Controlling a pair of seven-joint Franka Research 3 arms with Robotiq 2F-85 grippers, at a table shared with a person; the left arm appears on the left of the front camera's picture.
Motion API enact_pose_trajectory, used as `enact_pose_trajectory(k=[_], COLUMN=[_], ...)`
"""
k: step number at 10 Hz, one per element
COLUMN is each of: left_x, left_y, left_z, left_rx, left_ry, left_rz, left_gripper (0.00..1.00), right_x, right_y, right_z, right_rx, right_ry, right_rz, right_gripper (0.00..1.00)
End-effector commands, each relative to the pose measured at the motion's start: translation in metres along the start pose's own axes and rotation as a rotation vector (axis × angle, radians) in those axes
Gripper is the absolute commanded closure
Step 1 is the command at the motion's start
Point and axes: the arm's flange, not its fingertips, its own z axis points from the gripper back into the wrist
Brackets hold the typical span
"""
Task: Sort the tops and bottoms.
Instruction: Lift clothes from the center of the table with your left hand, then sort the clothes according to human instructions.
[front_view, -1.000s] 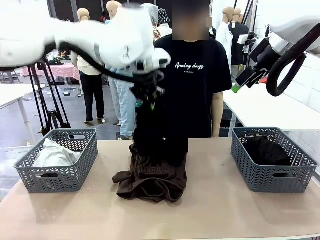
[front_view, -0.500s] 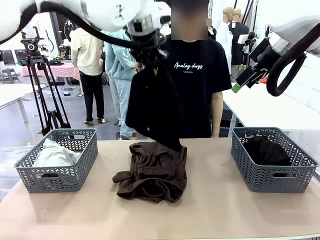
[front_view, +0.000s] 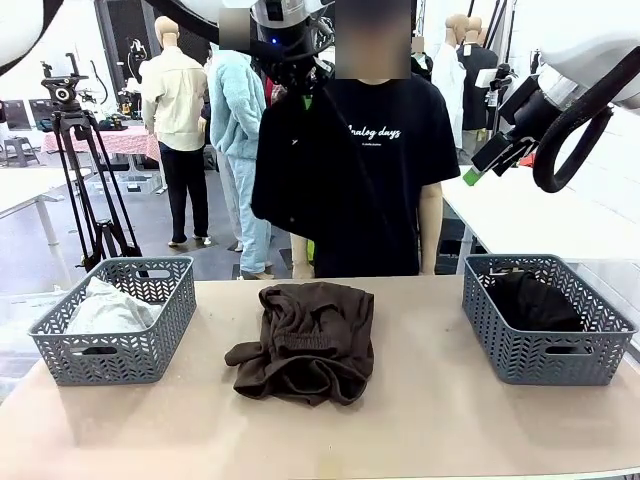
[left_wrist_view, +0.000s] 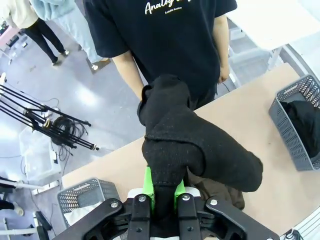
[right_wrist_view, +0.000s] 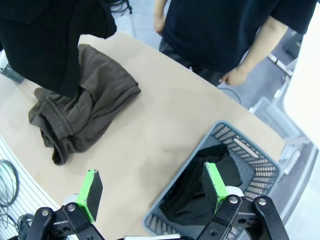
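Note:
My left gripper (front_view: 292, 78) is raised high above the table's middle, shut on a black bottoms garment (front_view: 305, 185) that hangs free in front of the person. In the left wrist view the green pads (left_wrist_view: 148, 181) pinch this black cloth (left_wrist_view: 192, 147). A dark brown fleece bottoms piece (front_view: 305, 340) lies crumpled on the table's centre. The right basket (front_view: 545, 350) holds another black garment (front_view: 535, 300). The pale grey-white top (front_view: 105, 308) lies in the left basket (front_view: 120, 358). My right gripper (front_view: 478, 165) hovers open and empty, high at the right, above the right basket (right_wrist_view: 270, 170).
A person in a black T-shirt stands at the far table edge, arms down, one hand (right_wrist_view: 232, 76) by the edge. Bare tabletop (front_view: 430, 400) lies between the brown piece and each basket. A tripod (front_view: 85, 170) stands beyond the table on the left.
My left gripper has lifted the black garment from on top of the brown piece, up and clear of the table. The right arm has stayed still.

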Motion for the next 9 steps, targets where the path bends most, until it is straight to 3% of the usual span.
enact_pose_trajectory(k=[1, 9], left_x=[0.0002, 0.0002], left_y=[0.0008, 0.0008], left_z=[0.0031, 0.0031], left_rx=[-0.001, -0.001], left_ry=[-0.008, -0.008], left_rz=[-0.001, -0.001], left_gripper=[1.0, 1.0], right_x=[0.0026, 0.0026], right_y=[0.0004, 0.0004], right_z=[-0.0001, -0.0001], right_rx=[-0.013, -0.013], right_ry=[0.019, 0.019], right_rz=[-0.013, -0.013], right_gripper=[0.0, 0.0])
